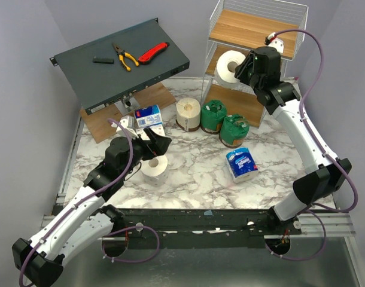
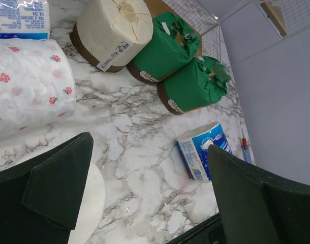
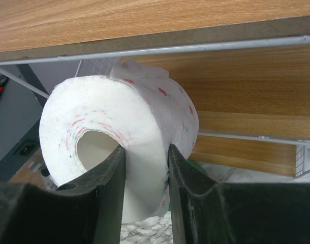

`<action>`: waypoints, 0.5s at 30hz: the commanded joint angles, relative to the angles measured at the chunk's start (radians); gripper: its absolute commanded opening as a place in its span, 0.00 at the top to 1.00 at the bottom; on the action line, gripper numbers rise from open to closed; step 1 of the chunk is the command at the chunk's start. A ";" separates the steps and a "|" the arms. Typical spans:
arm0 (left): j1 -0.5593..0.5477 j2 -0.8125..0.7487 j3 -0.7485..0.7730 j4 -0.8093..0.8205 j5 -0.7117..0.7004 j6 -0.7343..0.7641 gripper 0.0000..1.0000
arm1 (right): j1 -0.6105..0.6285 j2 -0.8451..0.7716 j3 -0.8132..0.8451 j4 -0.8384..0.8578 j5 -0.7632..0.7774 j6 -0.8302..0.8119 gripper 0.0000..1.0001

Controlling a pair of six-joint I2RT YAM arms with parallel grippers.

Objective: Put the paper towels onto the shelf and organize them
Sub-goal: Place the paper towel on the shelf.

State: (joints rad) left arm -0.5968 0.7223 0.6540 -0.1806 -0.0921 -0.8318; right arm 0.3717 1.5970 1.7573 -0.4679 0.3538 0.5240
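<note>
one pink-print roll (image 3: 145,112) | clamped by its wall in right fingers (image 3: 112,188) at shelf (image 1: 254,27) middle tier | left fingers (image 2: 58,183) wide apart over white roll (image 1: 154,169) on tabletop (image 1: 194,173)

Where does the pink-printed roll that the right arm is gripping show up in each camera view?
Top external: the printed roll is upper right of centre, at the shelf's middle tier.
Left wrist: not in it.
Right wrist: it fills the centre, its wall pinched between the right fingers.
Shared landmark: the shelf, whose wire mesh is at the top edge of the left wrist view and whose wooden boards lie behind the roll in the right wrist view.
</note>
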 commanded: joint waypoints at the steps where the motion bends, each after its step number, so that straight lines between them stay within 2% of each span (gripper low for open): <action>1: 0.006 0.003 0.014 0.011 0.021 0.008 0.03 | -0.005 -0.044 0.024 0.064 -0.047 0.017 0.68; 9: 0.006 0.028 0.009 0.024 0.050 -0.010 0.03 | -0.004 -0.033 0.213 -0.115 -0.174 -0.019 0.68; 15: 0.005 0.018 0.003 0.026 0.063 -0.029 0.03 | -0.004 -0.053 0.337 -0.171 -0.177 -0.047 0.68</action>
State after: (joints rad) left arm -0.5968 0.7506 0.6540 -0.1795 -0.0647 -0.8413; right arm 0.3717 1.5845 2.0098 -0.6144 0.2070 0.5064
